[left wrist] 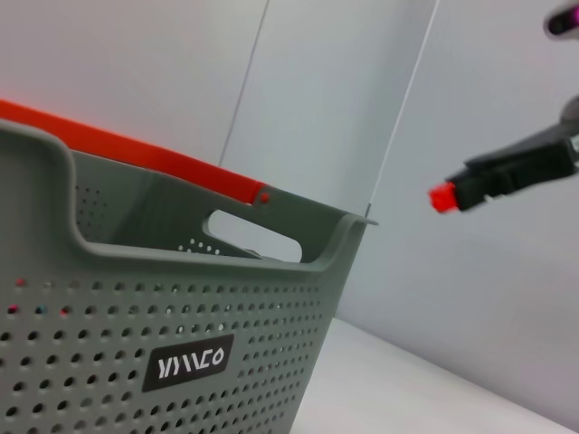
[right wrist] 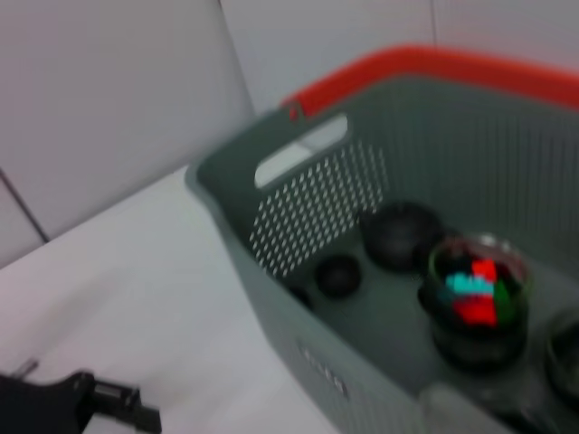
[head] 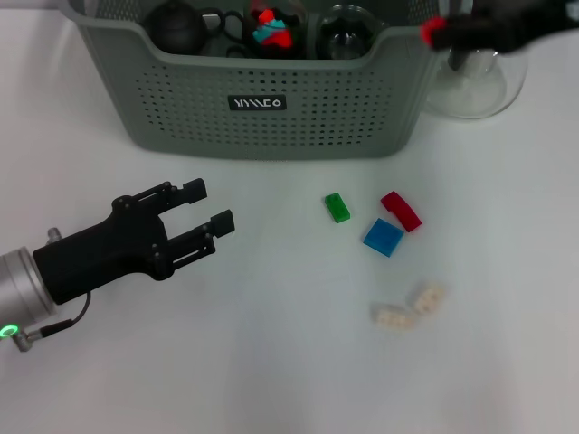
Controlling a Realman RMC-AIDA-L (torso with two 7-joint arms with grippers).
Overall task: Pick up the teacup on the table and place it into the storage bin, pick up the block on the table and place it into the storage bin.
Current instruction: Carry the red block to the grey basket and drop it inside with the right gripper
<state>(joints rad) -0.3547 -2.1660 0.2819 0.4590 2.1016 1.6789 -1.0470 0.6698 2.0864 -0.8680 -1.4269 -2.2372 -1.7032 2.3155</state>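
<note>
I see L gripper (head: 206, 206) near-left above the table (head: 271, 362), fingers apart, empty. R gripper (head: 443, 32) pinches a red block (head: 432, 30) beside storage bin (head: 271, 117) far-right corner.

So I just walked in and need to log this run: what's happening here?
The robot is clearing the table into the storage bin. The right gripper is raised by the bin's right end, holding a small red block. The left gripper hovers open and empty over the table in front of the bin. Dark teaware and a glass of coloured pieces already sit inside. Green, blue, red and two pale blocks lie on the table.
</note>
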